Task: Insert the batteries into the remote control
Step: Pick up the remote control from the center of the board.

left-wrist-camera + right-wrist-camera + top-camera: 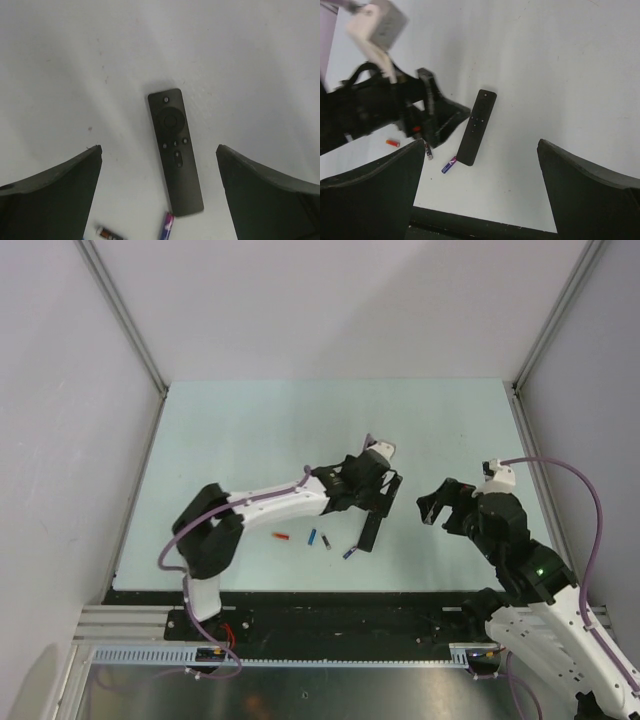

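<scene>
The remote control [372,529] lies flat on the table with its buttons up, so its back is hidden. It also shows in the left wrist view [175,152] and the right wrist view [476,127]. A blue-purple battery [349,552] [167,226] [448,165] lies at its near end. A dark battery [326,542] [109,233] [428,151] lies a little to the left. My left gripper [383,498] [159,150] is open and empty above the remote. My right gripper [437,502] [481,142] is open and empty, to the right of the remote.
Another small blue cylinder [312,537] and a small red piece [281,536] [393,143] lie left of the dark battery. The table's black front edge [485,225] runs close below the batteries. Grey walls stand on three sides of the table.
</scene>
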Robot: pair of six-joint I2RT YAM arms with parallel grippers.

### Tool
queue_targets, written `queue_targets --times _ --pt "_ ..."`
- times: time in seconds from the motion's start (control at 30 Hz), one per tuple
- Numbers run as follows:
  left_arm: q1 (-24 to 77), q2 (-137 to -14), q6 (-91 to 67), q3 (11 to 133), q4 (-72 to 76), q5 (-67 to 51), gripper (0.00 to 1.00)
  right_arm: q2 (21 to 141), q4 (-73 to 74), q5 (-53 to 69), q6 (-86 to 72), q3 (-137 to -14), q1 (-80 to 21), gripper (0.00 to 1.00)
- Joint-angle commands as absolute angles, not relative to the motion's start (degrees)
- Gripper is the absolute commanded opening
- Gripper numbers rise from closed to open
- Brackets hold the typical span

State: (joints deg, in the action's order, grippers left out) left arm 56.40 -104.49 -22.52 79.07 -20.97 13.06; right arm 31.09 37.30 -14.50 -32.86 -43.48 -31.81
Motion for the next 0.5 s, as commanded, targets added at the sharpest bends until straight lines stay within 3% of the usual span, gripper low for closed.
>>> queue_targets --times 0.0,0.2,0.47 --pt "57.7 -111.0 -19.7 86.6 -22.3 12.8 1.0 30.3 39.1 -13.8 -33.6 -44.1 -32.2 1.0" --pt "58.5 -118.3 -18.7 91.5 -24.7 15.4 0.99 29.7 40.0 -14.2 -33.5 -44.2 -32.1 1.0" --pt "58.5 -121.3 -17.7 92.2 -26.3 16.0 0.86 30.2 39.9 -14.4 -33.5 -44.1 -32.2 1.0"
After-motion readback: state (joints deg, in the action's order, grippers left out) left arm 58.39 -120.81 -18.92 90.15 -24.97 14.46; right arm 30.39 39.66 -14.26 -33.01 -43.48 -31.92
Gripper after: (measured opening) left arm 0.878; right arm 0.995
